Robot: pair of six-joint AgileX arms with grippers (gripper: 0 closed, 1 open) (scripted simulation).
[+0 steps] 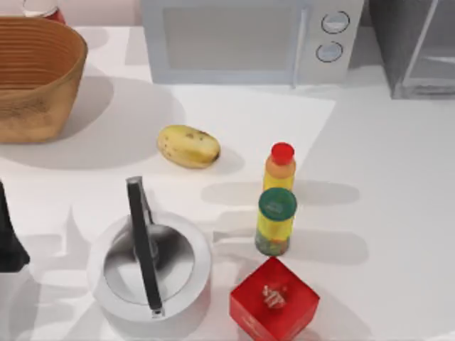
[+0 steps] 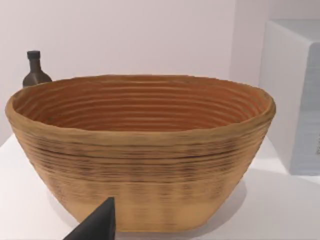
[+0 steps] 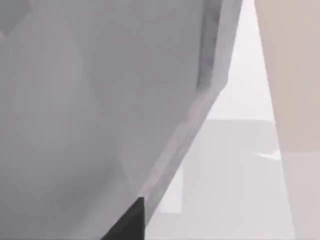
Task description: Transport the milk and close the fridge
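Fridge at counter's far right corner, door ajar, close before right gripper; jaw state: cannot tell; left arm parked at left edge.

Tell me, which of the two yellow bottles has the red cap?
The slimmer bottle, the one nearer the microwave. Its neighbour, nearer the red box, is wider and has a green lid.
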